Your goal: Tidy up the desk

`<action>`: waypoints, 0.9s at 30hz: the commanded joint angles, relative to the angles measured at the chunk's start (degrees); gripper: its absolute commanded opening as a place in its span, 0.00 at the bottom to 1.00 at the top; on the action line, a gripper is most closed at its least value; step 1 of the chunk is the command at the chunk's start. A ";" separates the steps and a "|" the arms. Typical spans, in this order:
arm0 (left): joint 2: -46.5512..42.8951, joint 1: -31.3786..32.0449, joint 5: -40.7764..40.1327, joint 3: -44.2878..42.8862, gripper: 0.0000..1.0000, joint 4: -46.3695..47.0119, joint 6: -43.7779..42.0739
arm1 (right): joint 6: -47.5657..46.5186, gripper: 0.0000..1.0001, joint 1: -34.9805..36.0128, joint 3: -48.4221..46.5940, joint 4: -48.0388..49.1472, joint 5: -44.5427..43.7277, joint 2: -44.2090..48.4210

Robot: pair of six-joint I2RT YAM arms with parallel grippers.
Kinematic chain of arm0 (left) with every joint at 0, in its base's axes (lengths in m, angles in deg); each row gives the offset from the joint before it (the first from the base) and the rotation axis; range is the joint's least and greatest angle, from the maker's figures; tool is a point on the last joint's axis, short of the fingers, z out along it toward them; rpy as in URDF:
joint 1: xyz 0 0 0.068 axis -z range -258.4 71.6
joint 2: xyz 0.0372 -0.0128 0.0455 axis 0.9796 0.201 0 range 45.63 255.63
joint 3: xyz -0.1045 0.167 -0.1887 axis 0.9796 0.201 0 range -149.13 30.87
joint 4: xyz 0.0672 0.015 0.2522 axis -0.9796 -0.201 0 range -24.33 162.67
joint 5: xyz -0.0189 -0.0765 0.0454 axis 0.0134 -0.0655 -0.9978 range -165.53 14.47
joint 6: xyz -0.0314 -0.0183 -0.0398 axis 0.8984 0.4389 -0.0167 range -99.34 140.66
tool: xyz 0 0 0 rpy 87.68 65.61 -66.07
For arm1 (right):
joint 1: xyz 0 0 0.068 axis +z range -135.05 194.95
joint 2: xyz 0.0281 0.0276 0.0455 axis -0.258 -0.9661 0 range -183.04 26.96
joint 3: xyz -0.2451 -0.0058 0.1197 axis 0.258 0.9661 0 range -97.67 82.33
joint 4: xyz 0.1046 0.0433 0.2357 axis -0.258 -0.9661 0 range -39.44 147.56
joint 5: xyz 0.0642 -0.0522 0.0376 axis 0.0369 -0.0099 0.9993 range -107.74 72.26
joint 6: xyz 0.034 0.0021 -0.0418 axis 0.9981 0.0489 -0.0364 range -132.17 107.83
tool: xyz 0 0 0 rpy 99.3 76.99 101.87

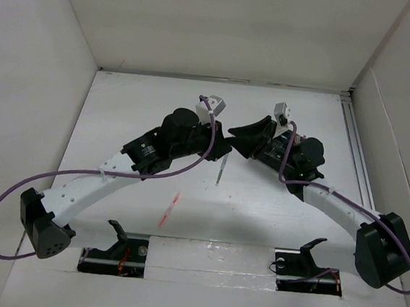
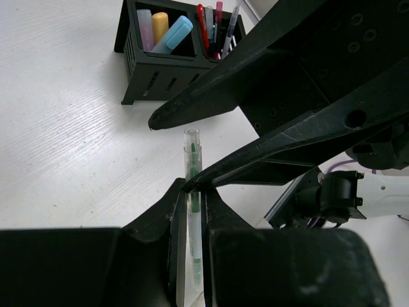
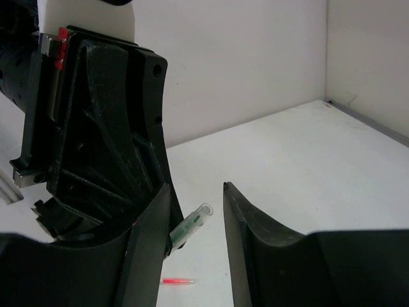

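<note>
My left gripper (image 1: 218,153) is shut on a green pen with a clear cap (image 1: 220,172) and holds it above the white desk (image 1: 144,104). In the left wrist view the pen (image 2: 192,160) sticks out ahead of the closed fingers (image 2: 167,204). My right gripper (image 1: 241,137) is open, and its two fingers straddle the pen's capped end without touching it. In the right wrist view the pen (image 3: 190,226) shows between the open fingers (image 3: 239,211), close to the left one. A red pen (image 1: 169,210) lies on the desk and also shows in the right wrist view (image 3: 177,281).
A black compartmented organizer (image 2: 153,73) stands on the desk beyond the pen, holding pastel highlighters (image 2: 169,33) and several pens (image 2: 214,22). White wall panels (image 1: 40,58) enclose the desk on three sides. A rail (image 1: 357,154) runs along the right edge.
</note>
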 commanded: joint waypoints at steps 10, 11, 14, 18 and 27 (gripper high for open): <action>-3.90 0.62 -6.25 0.22 0.00 3.77 -1.27 | 9.50 0.37 2.31 3.73 14.56 0.78 -3.06; -3.99 0.62 -6.86 0.22 0.00 3.86 -1.10 | 10.63 0.35 2.31 3.73 15.00 1.04 -3.42; -3.90 0.62 -6.78 0.57 0.00 4.74 -1.10 | 12.92 0.29 3.37 4.08 18.60 1.48 -5.17; -3.38 0.62 -6.08 0.66 0.00 4.56 -1.27 | 16.53 0.12 3.90 4.08 24.82 1.48 -7.55; -3.90 0.62 -9.50 0.39 0.19 3.42 -0.57 | 15.14 0.00 1.35 2.94 20.05 -0.98 -4.49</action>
